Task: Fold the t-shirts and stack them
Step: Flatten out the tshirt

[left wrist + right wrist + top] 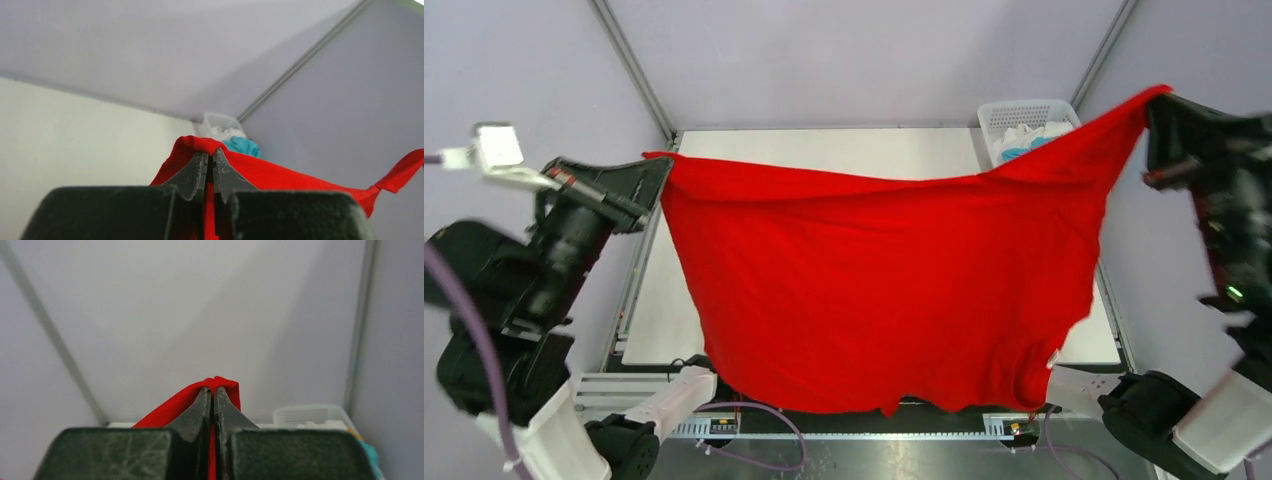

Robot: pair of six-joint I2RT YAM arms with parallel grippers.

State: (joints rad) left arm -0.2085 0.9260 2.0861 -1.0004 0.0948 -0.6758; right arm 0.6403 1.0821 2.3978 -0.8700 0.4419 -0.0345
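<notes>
We pinch the red shirt (874,280) with the left gripper (656,170) at 10 o'clock and the right gripper (1157,105) at 2; tiny bites may slip.

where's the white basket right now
In the top view the white basket sits at the far right corner of the table, partly behind the raised red t-shirt.

A t-shirt (874,290) is held stretched above the table (824,150), pinched at its left corner by the left gripper (662,168) and at its right corner by the right gripper (1156,102). A basket (1024,108) is set at the table's far right corner, behind the shirt. Bundled cloth (1024,143), perhaps more shirts, is piled in it.
</notes>
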